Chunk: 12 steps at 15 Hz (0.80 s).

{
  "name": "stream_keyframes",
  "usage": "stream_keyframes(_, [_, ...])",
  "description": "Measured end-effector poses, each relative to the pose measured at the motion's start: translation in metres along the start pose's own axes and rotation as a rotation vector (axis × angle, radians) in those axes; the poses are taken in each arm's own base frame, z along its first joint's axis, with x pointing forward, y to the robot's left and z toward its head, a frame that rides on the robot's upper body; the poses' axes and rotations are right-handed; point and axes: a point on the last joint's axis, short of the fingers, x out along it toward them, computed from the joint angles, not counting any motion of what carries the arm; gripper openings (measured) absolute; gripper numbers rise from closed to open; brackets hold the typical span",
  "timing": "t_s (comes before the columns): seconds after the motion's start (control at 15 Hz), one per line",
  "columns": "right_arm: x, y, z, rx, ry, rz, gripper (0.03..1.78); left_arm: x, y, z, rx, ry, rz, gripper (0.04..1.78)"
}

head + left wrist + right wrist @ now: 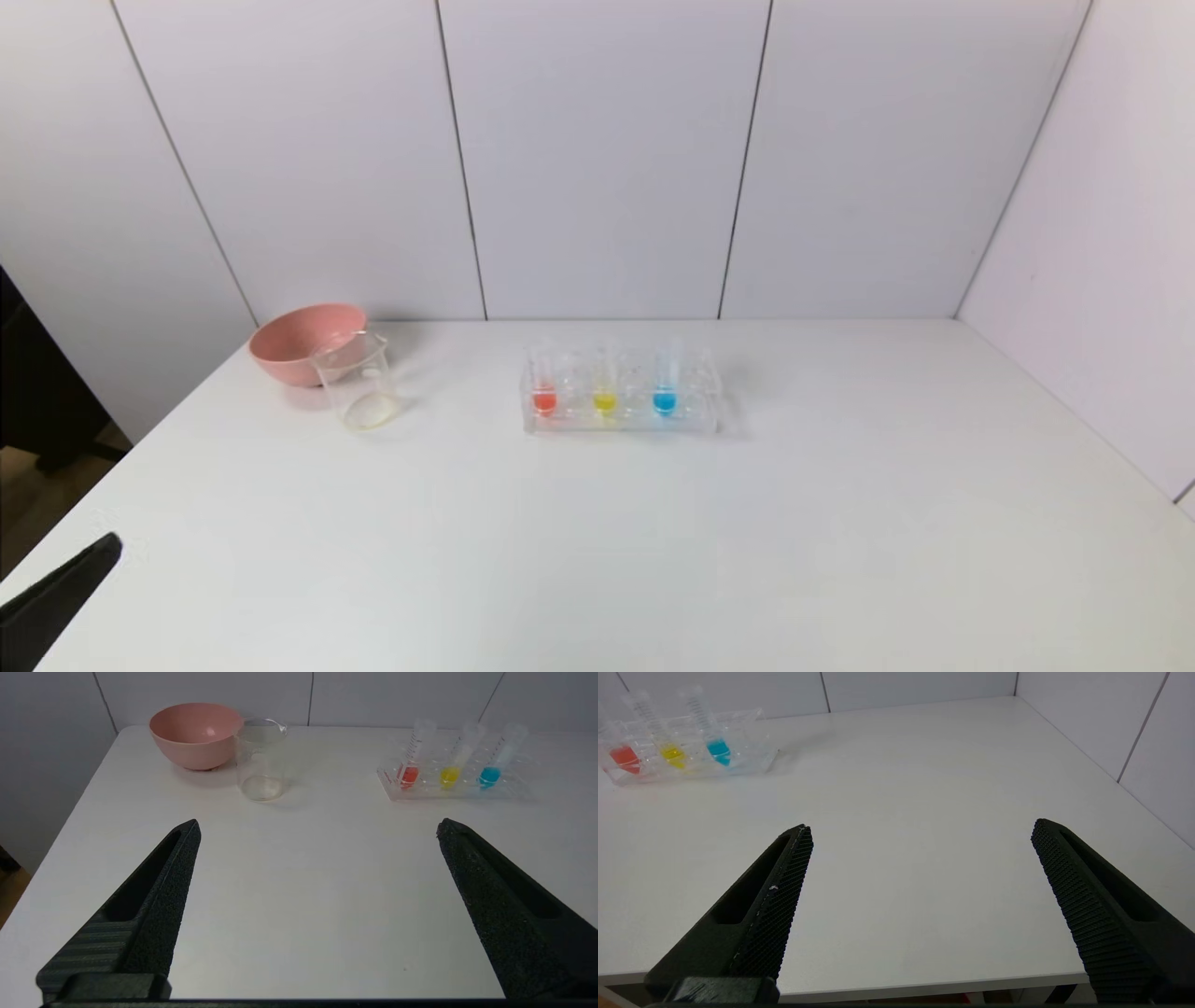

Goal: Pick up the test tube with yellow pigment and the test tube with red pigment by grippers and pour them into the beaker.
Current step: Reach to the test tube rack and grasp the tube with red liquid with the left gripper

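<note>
We see the red tube (544, 385) and yellow tube (604, 384) upright in the rack (620, 425), with the beaker (357, 383) at the rack's nine o'clock. Both look light, slick and breakable, so we judge a gentle hold on the bare upper glass best. Our left gripper (317, 828) and right gripper (920, 828) hang spread wide and empty, well short of them.

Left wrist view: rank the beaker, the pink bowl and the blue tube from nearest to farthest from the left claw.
1. The beaker: nearest the open left claw, ahead on its bowl side.
2. The pink bowl: just behind the beaker, by the wall.
3. The blue tube: farthest, at the rack's far end.
</note>
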Motion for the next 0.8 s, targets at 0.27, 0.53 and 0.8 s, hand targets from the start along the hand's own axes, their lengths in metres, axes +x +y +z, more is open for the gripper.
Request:
stream_keyframes(0.27, [0.0,0.0,0.0,0.0,0.0,0.0,1.71,0.057,-0.007,0.014,0.042,0.162,-0.183,1.76])
stream_keyframes(0.53, [0.0,0.0,0.0,0.0,0.0,0.0,1.71,0.12,-0.033,0.011,0.058,0.292,-0.303,1.76])
stream_keyframes(0.8, [0.0,0.0,0.0,0.0,0.0,0.0,1.71,0.183,-0.085,-0.003,0.045,0.283,-0.301,1.76])
